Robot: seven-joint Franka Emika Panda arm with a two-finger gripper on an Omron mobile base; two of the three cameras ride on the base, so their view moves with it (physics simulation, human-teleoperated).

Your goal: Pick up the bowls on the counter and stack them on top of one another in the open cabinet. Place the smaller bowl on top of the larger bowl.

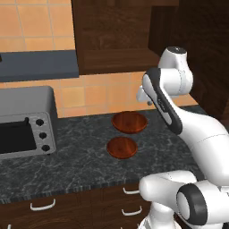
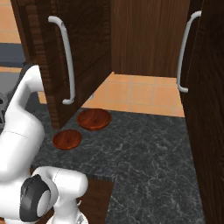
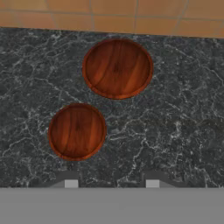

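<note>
Two reddish-brown bowls sit on the dark marbled counter (image 1: 80,156). The larger bowl (image 1: 129,121) (image 2: 94,118) (image 3: 117,68) is nearer the tiled wall. The smaller bowl (image 1: 122,147) (image 2: 67,139) (image 3: 77,131) lies just in front of it, a small gap between them. My gripper (image 3: 110,183) hovers above the counter, looking down; its fingertips (image 3: 68,181) stand apart with bare counter between them, open and holding nothing. The smaller bowl is up and to the left of the fingertips in the hand view. The open cabinet (image 1: 114,60) hangs on the wall above the bowls, its tall door (image 2: 65,61) swung out.
A grey toaster oven (image 1: 24,129) stands on the counter at the left, under a grey hood (image 1: 38,65). Drawers with white handles (image 1: 42,205) run below the counter's front edge. A second tall door (image 2: 201,87) rises at the right.
</note>
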